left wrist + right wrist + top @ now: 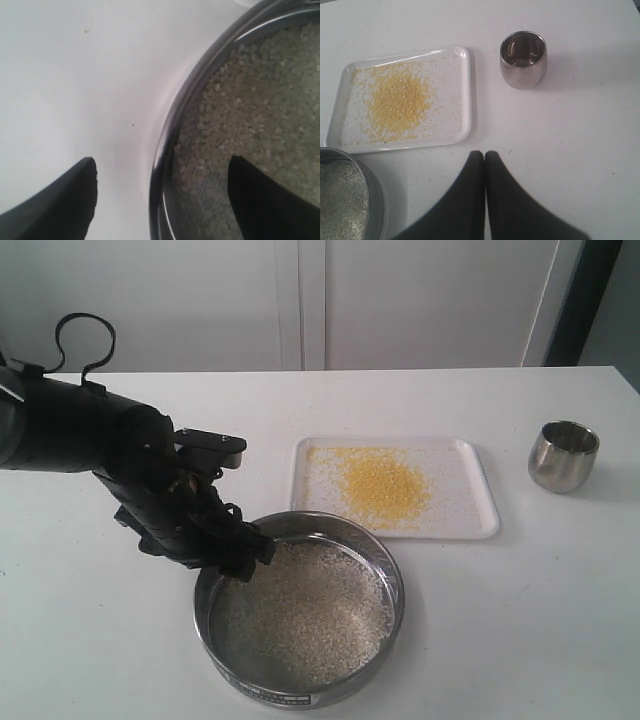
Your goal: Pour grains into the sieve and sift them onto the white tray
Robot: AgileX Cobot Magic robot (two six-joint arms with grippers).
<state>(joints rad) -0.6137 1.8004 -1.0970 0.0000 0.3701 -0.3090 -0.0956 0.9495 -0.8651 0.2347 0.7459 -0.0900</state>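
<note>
Sieve and tray both rest on a white table (90, 640), the largest thing in view. Next in size is the black left arm (80, 430), which reaches in from the left side of the exterior view and down to the sieve. The sieve (345, 690), a wide round steel ring with a mesh bottom, stands at the near edge of the table, just in front of the white tray (470, 510) and not on it. The tray lies flat near the middle of the table.

The left gripper (162, 200) straddles the sieve's far left rim with its jaws spread wide, one finger over the mesh and one outside the ring, gripping nothing. The right gripper (485, 195) hangs over bare table near the tray with its jaws pressed together and nothing between them.

A small steel cup (563, 455) stands upright, well apart from the tray on its right.

Whitish rice-like grains (305, 615) cover the mesh. Tiny yellow grains (385, 488) lie heaped on the tray's middle, with a thin scatter around them.
</note>
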